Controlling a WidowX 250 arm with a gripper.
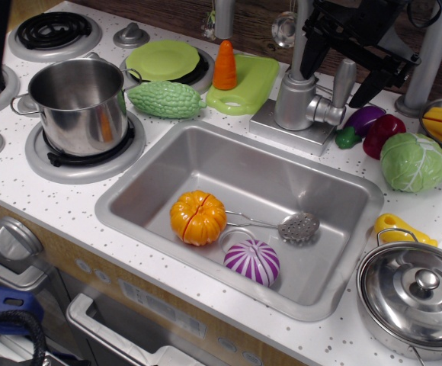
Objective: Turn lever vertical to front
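The lever (344,82) is a short silver-grey bar standing nearly upright, joined by a stub to the right side of the cylindrical faucet body (295,99) behind the sink. My black gripper (333,85) comes down from the upper right. Its jaws are apart and straddle the lever: one finger is left of the lever near the spout pipe (302,30), the other finger (364,90) is to the lever's right. I cannot tell whether either finger touches the lever.
The sink (137,179) holds an orange pumpkin (198,217), a purple onion (253,261) and a slotted spoon (297,226). Right of the faucet lie an eggplant (362,122), a red vegetable (385,132) and a cabbage (413,162). A carrot (225,65) stands on a green board (251,84) to the left.
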